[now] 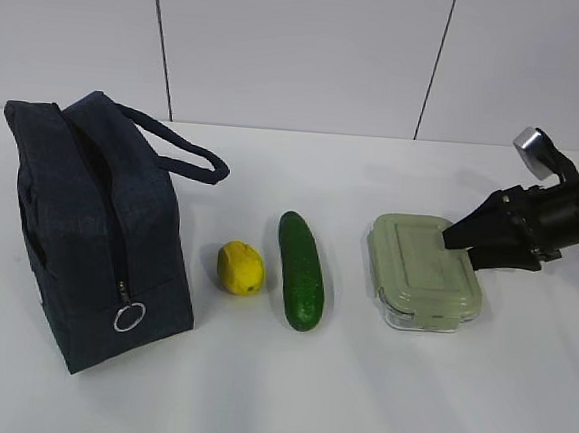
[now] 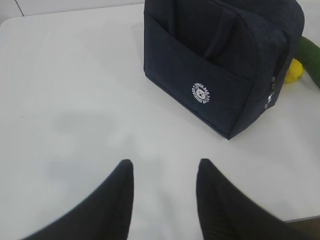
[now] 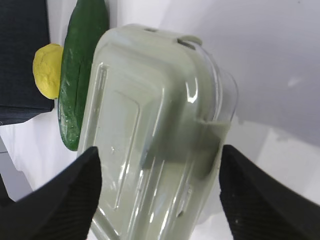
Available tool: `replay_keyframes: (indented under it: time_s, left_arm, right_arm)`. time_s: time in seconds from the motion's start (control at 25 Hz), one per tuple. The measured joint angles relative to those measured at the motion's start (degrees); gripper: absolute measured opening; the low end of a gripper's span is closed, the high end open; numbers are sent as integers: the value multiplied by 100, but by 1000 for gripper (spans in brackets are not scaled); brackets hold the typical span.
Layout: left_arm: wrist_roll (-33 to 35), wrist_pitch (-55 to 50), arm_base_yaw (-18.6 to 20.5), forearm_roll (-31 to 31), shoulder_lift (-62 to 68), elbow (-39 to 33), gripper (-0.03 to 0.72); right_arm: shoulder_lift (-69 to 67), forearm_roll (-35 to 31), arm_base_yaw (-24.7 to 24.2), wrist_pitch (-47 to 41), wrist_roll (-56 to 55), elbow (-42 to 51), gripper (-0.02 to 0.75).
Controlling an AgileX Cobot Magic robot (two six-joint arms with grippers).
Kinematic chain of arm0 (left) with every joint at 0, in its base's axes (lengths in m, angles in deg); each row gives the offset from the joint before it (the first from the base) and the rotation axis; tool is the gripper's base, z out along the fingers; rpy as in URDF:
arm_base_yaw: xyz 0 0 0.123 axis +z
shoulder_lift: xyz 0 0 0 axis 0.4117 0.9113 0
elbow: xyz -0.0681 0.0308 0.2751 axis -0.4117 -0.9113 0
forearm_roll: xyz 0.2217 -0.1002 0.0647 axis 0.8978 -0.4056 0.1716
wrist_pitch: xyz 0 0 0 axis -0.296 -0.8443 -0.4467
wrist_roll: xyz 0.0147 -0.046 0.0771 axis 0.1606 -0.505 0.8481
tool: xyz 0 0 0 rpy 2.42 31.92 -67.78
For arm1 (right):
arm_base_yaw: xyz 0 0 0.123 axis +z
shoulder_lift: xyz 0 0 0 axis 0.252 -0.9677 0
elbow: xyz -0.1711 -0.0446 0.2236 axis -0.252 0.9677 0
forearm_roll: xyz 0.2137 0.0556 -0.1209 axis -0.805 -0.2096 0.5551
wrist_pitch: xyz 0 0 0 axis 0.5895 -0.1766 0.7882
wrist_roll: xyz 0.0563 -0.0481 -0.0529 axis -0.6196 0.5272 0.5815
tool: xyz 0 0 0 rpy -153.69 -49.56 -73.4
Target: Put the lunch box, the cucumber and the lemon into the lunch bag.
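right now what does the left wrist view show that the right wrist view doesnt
Only the left wrist view shows the side face of the lunch bag with its round white logo and side pocket, and the open left end effector hovering over bare table.

Only the right wrist view shows the lunch box, seen close between the fingers of the open right end effector.

Both show the lemon, the cucumber and some of the navy bag.

White table (image 1: 515, 415) bears lunch bag (image 1: 88, 231), lemon (image 1: 240, 268), cucumber (image 1: 300, 270), lunch box (image 1: 424, 272).
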Motion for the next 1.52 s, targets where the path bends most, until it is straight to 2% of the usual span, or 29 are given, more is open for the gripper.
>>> replay_keyframes:
  time_s: [0.96, 1.2, 1.52]
  left_arm:
    - [0, 0, 0, 0, 0, 0, 305]
    - [0, 0, 0, 0, 0, 0, 305]
    - [0, 0, 0, 0, 0, 0, 305]
  right_arm:
    - [-423, -294, 0, 11, 181, -54, 553]
    - [-422, -351, 23, -10, 180, -63, 471]
    - [-422, -388, 62, -14, 183, -89, 411]
